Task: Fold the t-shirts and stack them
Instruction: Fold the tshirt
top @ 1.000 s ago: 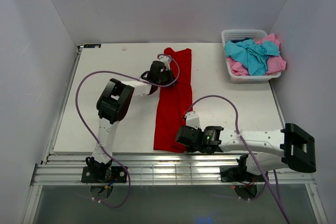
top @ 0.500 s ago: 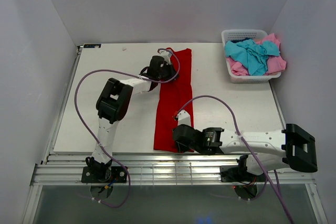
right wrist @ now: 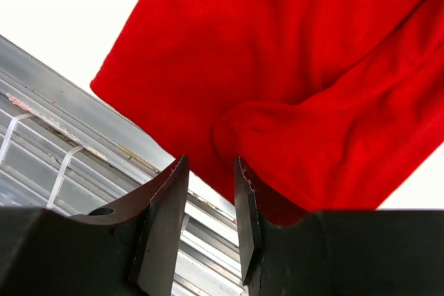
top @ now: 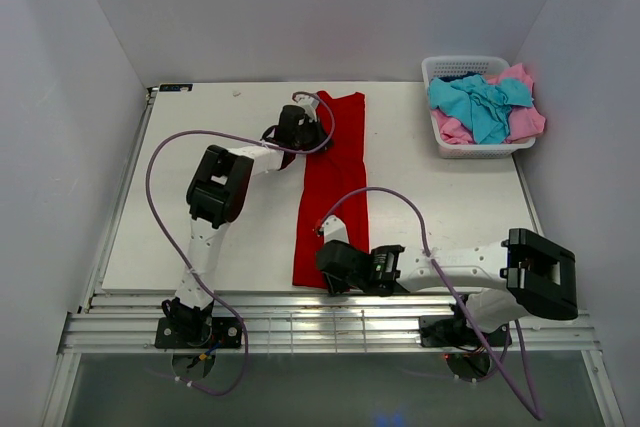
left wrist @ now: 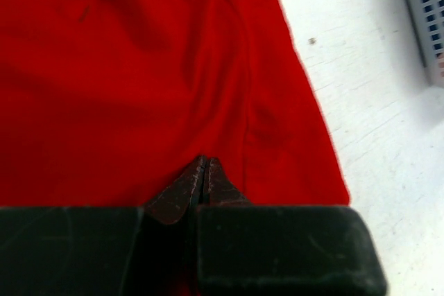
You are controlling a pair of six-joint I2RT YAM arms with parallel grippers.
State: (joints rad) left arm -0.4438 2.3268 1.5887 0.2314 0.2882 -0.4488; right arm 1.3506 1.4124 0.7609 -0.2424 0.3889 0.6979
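Mid-counter (top: pixel 260 237), running from far edge to near edge: the red t-shirt (top: pixel 335 162), already doubled lengthwise into a long narrow strip. Left pincer (left wrist: pixel 206 162) sits at the strip's far left side, jaws pressed together; creases in the cloth converge on the tips, so it appears to be nipping a small pinch of red, probably to anchor or tension that end while the other end is worked. Right pincer (right wrist: pixel 210 166) is low at the near end, jaws partly spread with nothing between them, aimed at a rolled lip of cloth just beyond the tips and close to the metal rail (right wrist: pixel 41 143). Reads as lining up on the near hem for a crosswise fold. Turquoise t-shirt (top: pixel 480 102) and pink t-shirt (top: pixel 525 122) lie heaped in the white basket (top: pixel 480 150) at the far right corner, well apart from both arms, not yet folded. Against the view a second ago: right arm has slid leftward along the near edge, still over the strip's near end; left pincer has edged slightly farther away and left; basket contents unchanged.
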